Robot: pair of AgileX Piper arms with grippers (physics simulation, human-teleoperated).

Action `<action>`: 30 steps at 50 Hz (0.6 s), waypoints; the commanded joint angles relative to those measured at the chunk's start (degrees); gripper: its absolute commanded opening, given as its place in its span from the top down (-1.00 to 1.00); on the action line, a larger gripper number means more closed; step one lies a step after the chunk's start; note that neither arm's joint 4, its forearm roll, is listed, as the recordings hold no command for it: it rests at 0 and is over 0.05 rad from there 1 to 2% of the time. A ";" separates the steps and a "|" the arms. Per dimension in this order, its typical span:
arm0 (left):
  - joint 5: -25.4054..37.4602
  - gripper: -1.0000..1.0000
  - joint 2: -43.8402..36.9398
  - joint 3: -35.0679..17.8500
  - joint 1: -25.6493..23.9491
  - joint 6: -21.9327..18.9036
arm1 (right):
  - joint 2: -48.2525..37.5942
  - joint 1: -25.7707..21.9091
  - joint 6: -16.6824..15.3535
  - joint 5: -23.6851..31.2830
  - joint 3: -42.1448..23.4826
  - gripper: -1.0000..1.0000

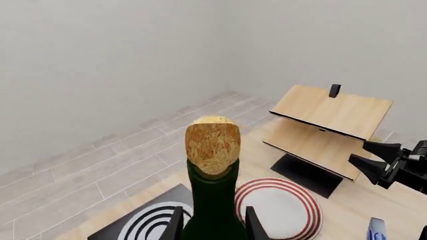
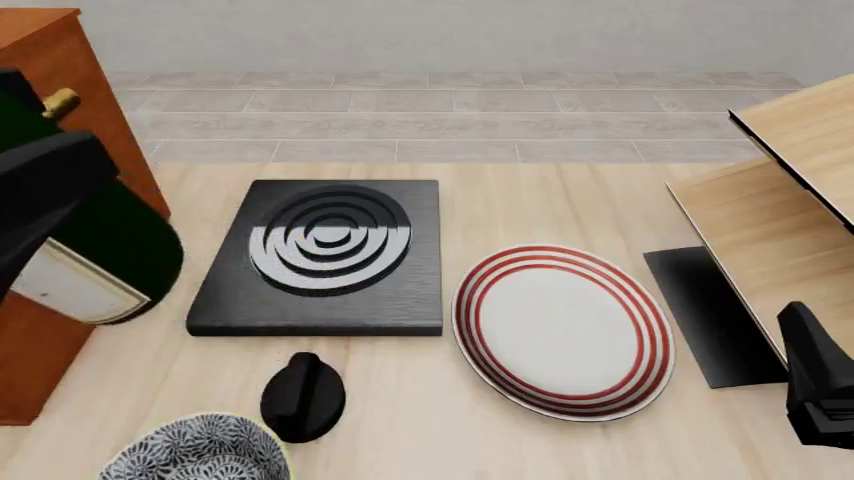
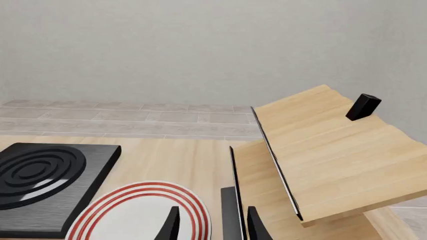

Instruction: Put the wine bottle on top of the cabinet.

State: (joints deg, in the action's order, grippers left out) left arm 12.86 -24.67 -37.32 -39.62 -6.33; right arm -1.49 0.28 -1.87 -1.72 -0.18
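The wine bottle (image 2: 131, 250) hangs tilted in the air at the far left, its dark green body and cream label in front of the reddish-brown cabinet (image 2: 54, 60). Its tan cork (image 2: 60, 101) points up and away. My left gripper (image 2: 47, 190) is shut on the bottle. In the left wrist view the neck and cork (image 1: 212, 145) rise between the two fingers (image 1: 175, 225). My right gripper (image 2: 817, 385) sits low at the right edge, open and holding nothing. Its fingers (image 3: 255, 227) stand apart to the right of the plate.
A black burner slab with concentric rings (image 2: 320, 250) lies mid-table beside a red-rimmed white plate (image 2: 563, 330). In front of them sit a small black knob (image 2: 303, 397) and a patterned bowl (image 2: 200, 455). A pale wood shelf unit (image 2: 787, 200) stands on the right.
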 commanded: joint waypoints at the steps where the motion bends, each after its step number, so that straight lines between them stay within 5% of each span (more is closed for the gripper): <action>1: 5.65 1.00 0.35 -7.11 5.26 -5.52 | -0.01 0.00 -0.01 0.00 0.00 -1.00; 30: 14.56 1.00 -6.39 -21.87 12.66 -10.26 | 0.01 0.00 0.01 0.01 0.00 -1.00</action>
State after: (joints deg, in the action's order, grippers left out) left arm 24.53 -28.54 -52.74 -29.86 -14.29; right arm -1.49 0.28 -1.86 -1.72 -0.18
